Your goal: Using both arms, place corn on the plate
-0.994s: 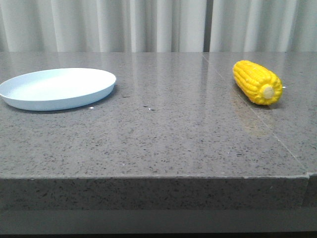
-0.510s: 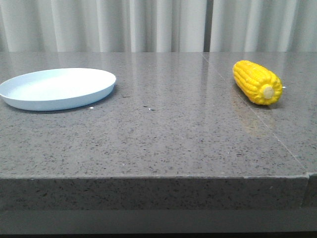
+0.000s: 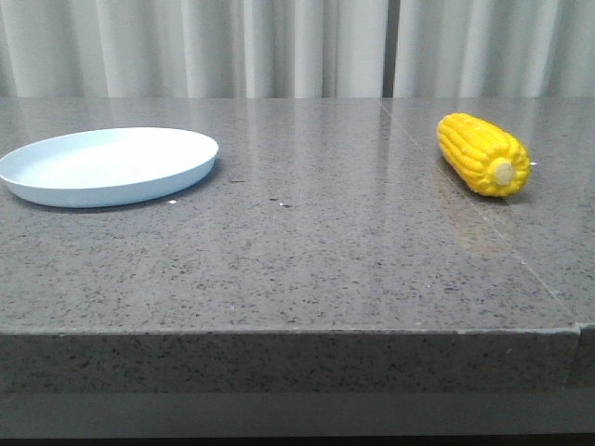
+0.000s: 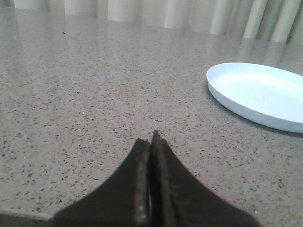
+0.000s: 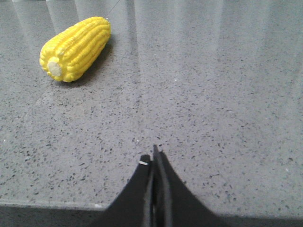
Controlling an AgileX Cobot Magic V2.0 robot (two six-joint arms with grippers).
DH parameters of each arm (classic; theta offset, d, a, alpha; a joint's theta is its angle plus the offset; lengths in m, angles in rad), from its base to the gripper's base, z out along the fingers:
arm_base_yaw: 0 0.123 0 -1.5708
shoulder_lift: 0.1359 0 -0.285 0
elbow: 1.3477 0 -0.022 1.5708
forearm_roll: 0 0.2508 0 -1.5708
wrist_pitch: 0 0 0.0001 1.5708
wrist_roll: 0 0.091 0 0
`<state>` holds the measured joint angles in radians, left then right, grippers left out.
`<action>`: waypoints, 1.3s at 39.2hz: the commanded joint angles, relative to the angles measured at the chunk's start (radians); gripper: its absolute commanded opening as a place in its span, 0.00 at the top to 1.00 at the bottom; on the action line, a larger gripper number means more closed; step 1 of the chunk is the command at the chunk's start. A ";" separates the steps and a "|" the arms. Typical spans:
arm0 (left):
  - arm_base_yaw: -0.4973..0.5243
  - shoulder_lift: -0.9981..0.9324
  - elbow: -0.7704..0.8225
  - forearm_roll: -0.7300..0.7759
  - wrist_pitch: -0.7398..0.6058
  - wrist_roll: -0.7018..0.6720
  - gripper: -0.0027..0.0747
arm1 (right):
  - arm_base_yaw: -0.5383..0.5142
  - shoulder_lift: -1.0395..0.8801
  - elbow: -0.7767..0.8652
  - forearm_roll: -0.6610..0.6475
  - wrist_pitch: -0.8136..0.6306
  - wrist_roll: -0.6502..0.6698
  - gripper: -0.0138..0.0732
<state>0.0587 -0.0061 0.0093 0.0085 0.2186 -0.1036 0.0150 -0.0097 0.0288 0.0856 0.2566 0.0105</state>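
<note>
A bright yellow corn [image 3: 483, 153] lies on the grey stone table at the right, its pale cut end toward the camera; it also shows in the right wrist view as the corn [image 5: 75, 48]. The pale blue-white plate [image 3: 107, 165] sits empty at the left, and the left wrist view catches the plate [image 4: 258, 94] too. My left gripper [image 4: 150, 139] is shut with nothing in it, low over the table short of the plate. My right gripper [image 5: 153, 156] is shut and empty near the table's front edge, well apart from the corn. Neither arm shows in the front view.
The grey speckled table [image 3: 307, 242] has a front edge close to the camera and a seam [image 3: 483, 218] running under the corn. Pale curtains [image 3: 297, 46] hang behind the table.
</note>
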 commanded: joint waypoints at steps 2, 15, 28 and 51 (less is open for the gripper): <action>0.001 -0.017 0.022 -0.009 -0.085 -0.002 0.99 | -0.005 -0.018 -0.024 -0.002 -0.090 -0.011 0.92; 0.001 -0.017 0.022 0.029 -0.201 -0.002 0.99 | -0.005 -0.018 -0.034 -0.002 -0.195 -0.011 0.92; 0.001 -0.009 -0.184 0.051 -0.219 -0.002 0.99 | -0.005 0.008 -0.320 -0.002 -0.012 -0.011 0.92; 0.001 0.346 -0.562 0.211 0.024 0.000 0.99 | -0.005 0.440 -0.658 0.000 0.068 -0.011 0.91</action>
<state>0.0587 0.3148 -0.5171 0.2073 0.3287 -0.1036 0.0150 0.4081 -0.5927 0.0856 0.4121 0.0105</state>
